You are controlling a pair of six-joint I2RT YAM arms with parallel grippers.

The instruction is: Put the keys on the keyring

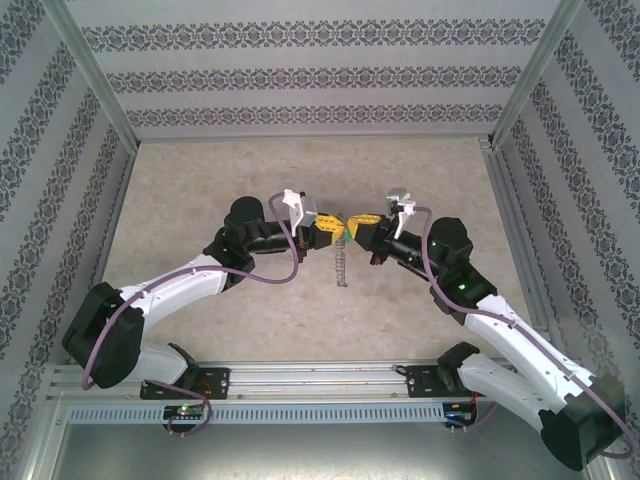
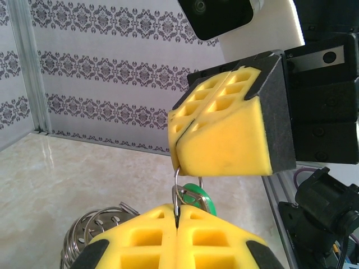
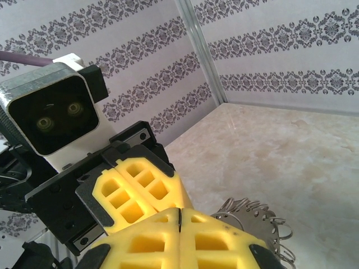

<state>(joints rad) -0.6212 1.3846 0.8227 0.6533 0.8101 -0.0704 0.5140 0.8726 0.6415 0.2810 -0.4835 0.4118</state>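
Two hands meet tip to tip above the middle of the surface (image 1: 200, 180), well apart from all of its edges. The left hand (image 1: 328, 232) reaches in from the near left corner's side, the right hand (image 1: 362, 232) from the near right corner's side.

Both hands have their yellow pads pressed together with no gap. In the left wrist view a thin silver wire comes out of the seam of the left hand's pads and runs straight up into the seam of the right hand's pads, so each hand is clamped on the wire of the keyring (image 1: 342, 262).

The rest of the keyring hangs down between and below the two hands, seen edge-on from above. From the right wrist its rim shows a fringe of small loops just beside the pads. I cannot tell whether its lower end touches the surface.

The key (image 2: 194, 197) sits right at the wire between the two sets of pads, its green head just below the right hand. Whether it is already threaded on the wire I cannot tell.
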